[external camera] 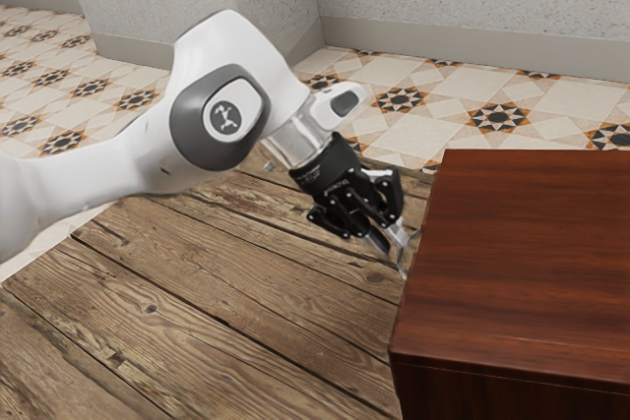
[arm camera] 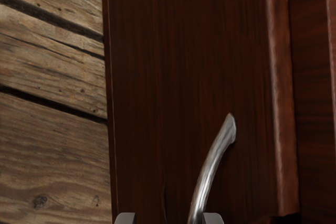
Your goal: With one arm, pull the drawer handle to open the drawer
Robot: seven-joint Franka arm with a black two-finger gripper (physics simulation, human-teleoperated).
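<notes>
The hand (external camera: 386, 231) is open, its fingers (arm camera: 125, 219) straddling the curved metal handle (arm camera: 212, 171) on the drawer (arm camera: 184, 77) front of the cabinet (external camera: 522, 263), which stands on the plank floor (external camera: 197, 322). The handle looks rigid and slick; grip it mid-arch and expect a heavy slide.

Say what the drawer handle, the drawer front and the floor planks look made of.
Drawer handle: metal, likely polished steel; silvery with bright highlights.
Drawer front: dark reddish wood, smooth and probably varnished; fine straight grain.
Floor planks: pale, unfinished-looking wood; knots, rough grain, dark gaps between boards.
</notes>
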